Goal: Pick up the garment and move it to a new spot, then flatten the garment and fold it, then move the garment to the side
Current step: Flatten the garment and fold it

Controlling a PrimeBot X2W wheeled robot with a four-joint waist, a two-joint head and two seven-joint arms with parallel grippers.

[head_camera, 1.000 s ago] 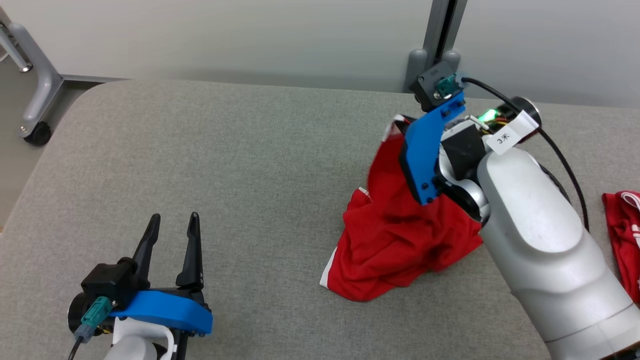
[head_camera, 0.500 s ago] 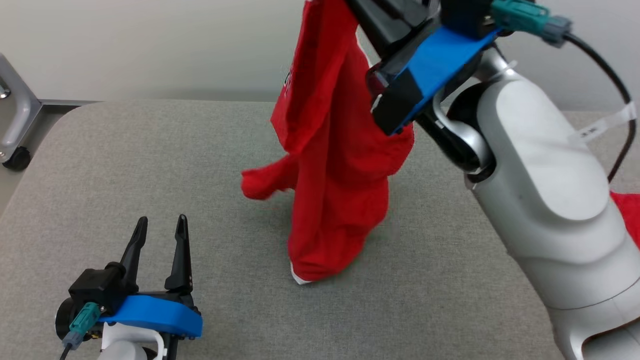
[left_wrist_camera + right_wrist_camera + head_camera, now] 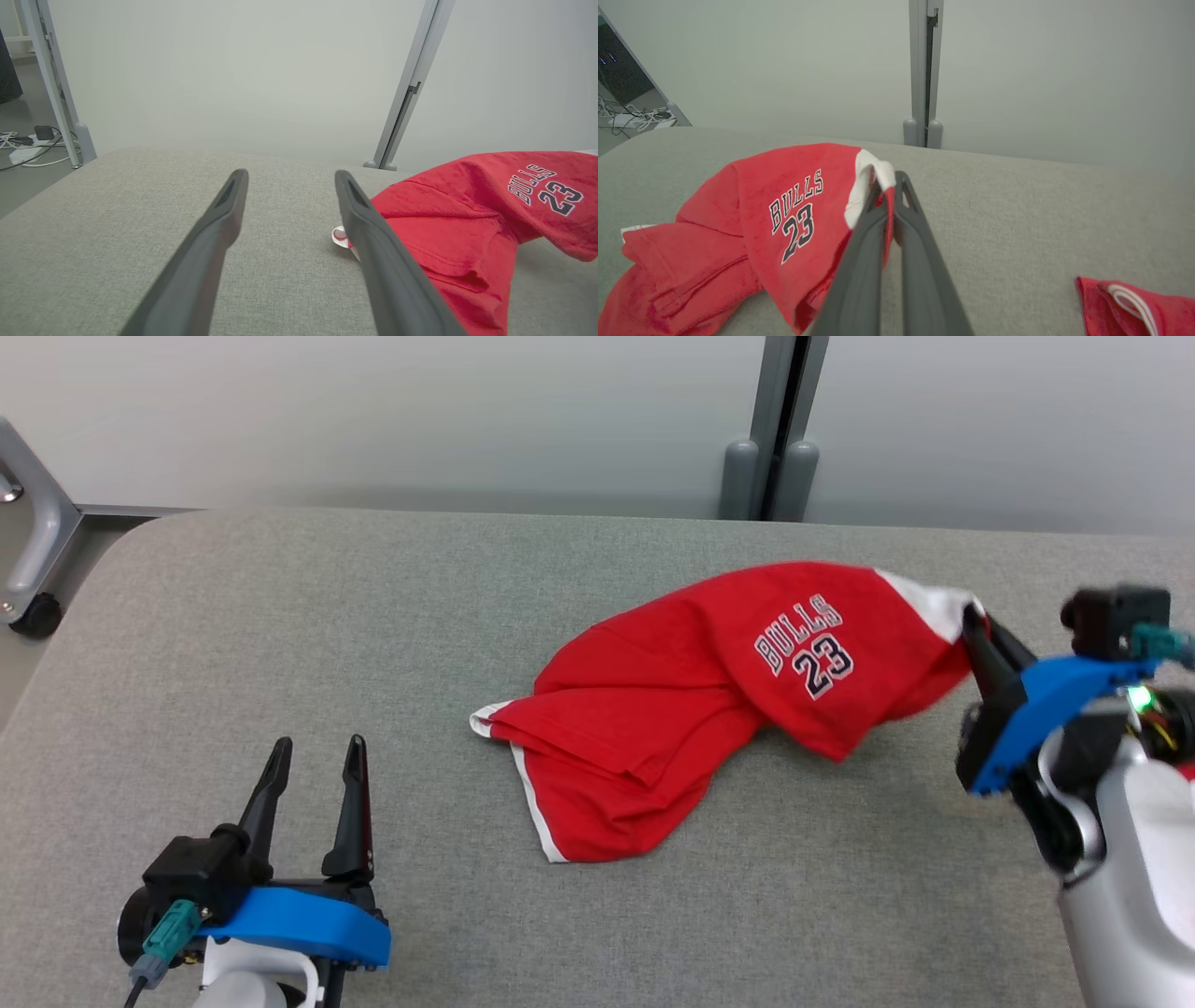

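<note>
Garment [image 3: 709,709] stretched on table [image 3: 280,635], right pincer [image 3: 976,625] gripping edge

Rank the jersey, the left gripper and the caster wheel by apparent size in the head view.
Largest: jersey, spread wide across the table.
Next: left gripper, though it sits nearest the camera, which may inflate it.
Smallest: caster wheel, far off at the left edge, so probably shrunk by distance.

Red garment [image 3: 709,700]: "BULLS" over "23", dark letters w/ white outline. No other legible txt.
</note>
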